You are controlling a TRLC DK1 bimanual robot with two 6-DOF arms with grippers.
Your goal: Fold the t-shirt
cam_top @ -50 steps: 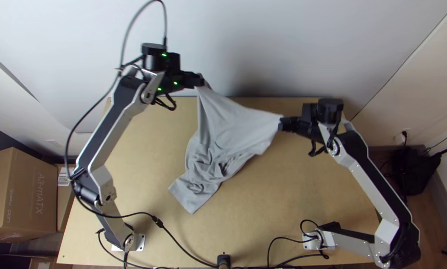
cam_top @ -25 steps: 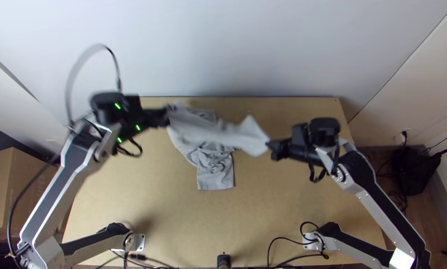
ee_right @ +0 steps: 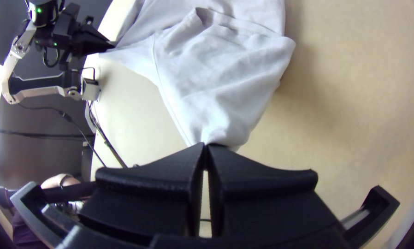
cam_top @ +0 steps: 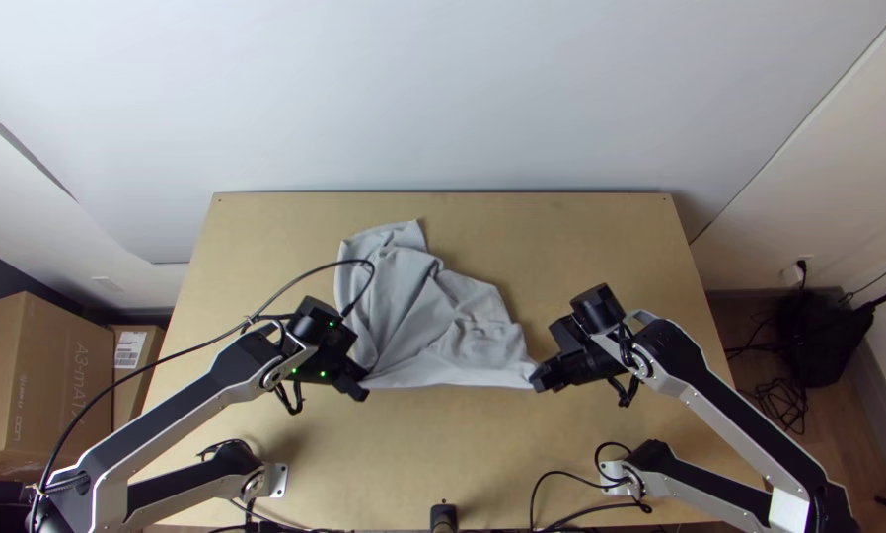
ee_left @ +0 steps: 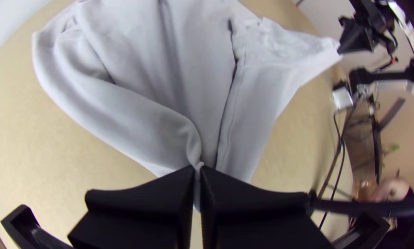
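Observation:
In the top view my left gripper (cam_top: 357,383) is at the near left corner of the grey t-shirt (cam_top: 404,316), and my right gripper (cam_top: 542,378) at its near right corner. Between them the near edge runs nearly straight; the rest lies rumpled with folds toward the table's far side. The left wrist view has my left gripper (ee_left: 197,173) shut on a gathered bit of the shirt (ee_left: 133,110). My right gripper (ee_right: 206,150), in the right wrist view, is shut on a pinched corner of the cloth (ee_right: 216,83).
The light wooden table (cam_top: 581,237) has bare wood on both sides of the shirt and near its front edge. A black cable (cam_top: 177,352) loops over the left arm. Cardboard boxes (cam_top: 43,385) stand left of the table. A person's hand (ee_right: 59,180) shows beyond the table's edge.
Both grippers have come down toward the table's near side, the left one by far the most, swinging out left and then back in. The shirt now lies with its loose part toward the far side.

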